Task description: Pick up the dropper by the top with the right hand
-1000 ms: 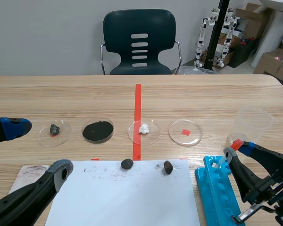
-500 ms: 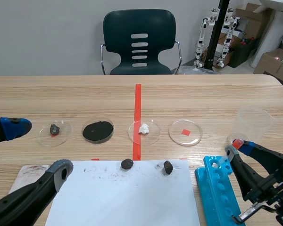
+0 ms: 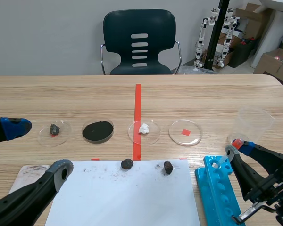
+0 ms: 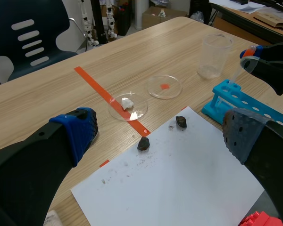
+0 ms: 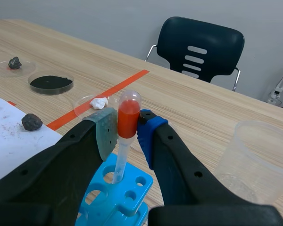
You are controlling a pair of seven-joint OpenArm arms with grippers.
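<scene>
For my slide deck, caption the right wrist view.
Right arm's jaws clamp the dropper by its red bulb, stem standing in the blue rack, clear cup beside.

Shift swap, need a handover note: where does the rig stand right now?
Right tool: shut on the red bulb at the top of the dropper, a pad on either side.
Left tool: open, holding nothing, above the white paper.
Dropper: upright, stem down in a hole of the blue rack.
Done: top grasped.
Left: lift the dropper straight up, clear of the rack.
</scene>
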